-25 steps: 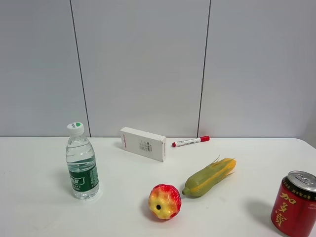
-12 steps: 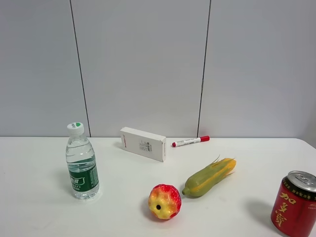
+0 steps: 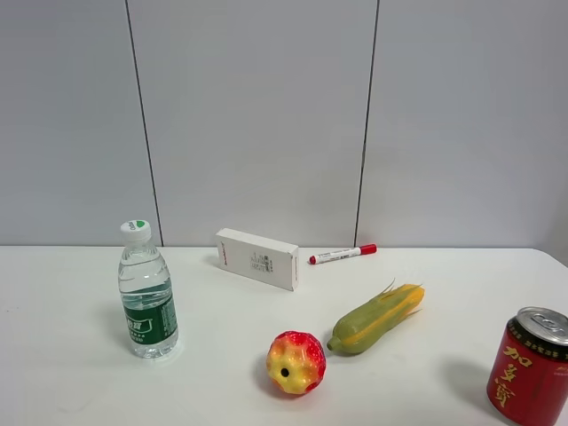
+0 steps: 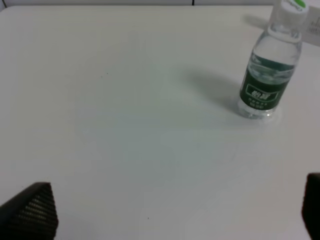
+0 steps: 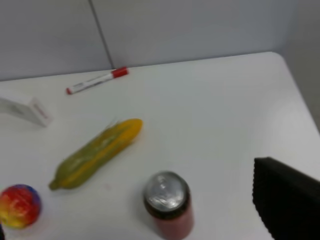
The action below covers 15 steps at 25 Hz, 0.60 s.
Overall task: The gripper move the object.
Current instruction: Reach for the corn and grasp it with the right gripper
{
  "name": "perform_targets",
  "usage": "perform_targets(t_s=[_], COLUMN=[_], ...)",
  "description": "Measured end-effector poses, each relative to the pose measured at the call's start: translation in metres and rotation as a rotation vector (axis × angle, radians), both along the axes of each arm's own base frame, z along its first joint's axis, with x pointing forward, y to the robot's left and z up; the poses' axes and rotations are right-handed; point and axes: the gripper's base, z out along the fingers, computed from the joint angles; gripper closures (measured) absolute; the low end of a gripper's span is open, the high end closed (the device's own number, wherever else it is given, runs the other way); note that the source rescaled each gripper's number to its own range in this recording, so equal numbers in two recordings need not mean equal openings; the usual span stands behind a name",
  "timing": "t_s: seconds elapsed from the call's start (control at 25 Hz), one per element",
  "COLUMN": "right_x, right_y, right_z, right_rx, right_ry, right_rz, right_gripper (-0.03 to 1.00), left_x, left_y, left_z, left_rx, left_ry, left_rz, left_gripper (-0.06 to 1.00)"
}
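Note:
The toy corn point(image 3: 377, 318), yellow kernels in a green husk, lies on the white table point(image 3: 71, 373) right of centre, tip pointing to the back right. It also shows in the right wrist view point(image 5: 95, 155). Neither gripper appears in the exterior high view. My right gripper point(image 5: 131, 220) is open and empty, above and short of the corn; one dark finger point(image 5: 287, 200) fills the corner of its view. My left gripper point(image 4: 172, 212) is open and empty over bare table, with its fingers point(image 4: 30, 212) at the frame's edges.
A water bottle point(image 3: 148, 297) stands at the left, also in the left wrist view point(image 4: 267, 75). A red-yellow fruit point(image 3: 295, 362) lies beside the corn's stem end. A red can point(image 3: 530, 366) stands front right. A white box point(image 3: 257, 258) and a marker point(image 3: 343, 255) lie at the back.

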Motion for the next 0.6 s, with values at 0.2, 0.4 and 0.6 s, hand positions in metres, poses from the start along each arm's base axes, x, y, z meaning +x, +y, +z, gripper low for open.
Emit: perform_targets(t_s=[0.2,0.4,0.6], right_x=[0.069,0.146,0.209], right_y=[0.018,0.027,0.034], right_z=[0.027,0.023,-0.006], right_rx=[0.08,0.123,0.157], right_ry=[0.066,0.178,0.324], right_rz=[0.154,0.199,0.179], right_gripper=[-0.03,-0.03,-0.03], left_x=[0.0,0.0,0.0], left_y=[0.0,0.0,0.0], left_z=[0.0,0.0,0.0], left_rx=[0.0,0.0,0.0], left_ry=[0.0,0.0,0.0], left_rz=[0.0,0.0,0.0], left_gripper=[-0.06,-0.06,-0.06])
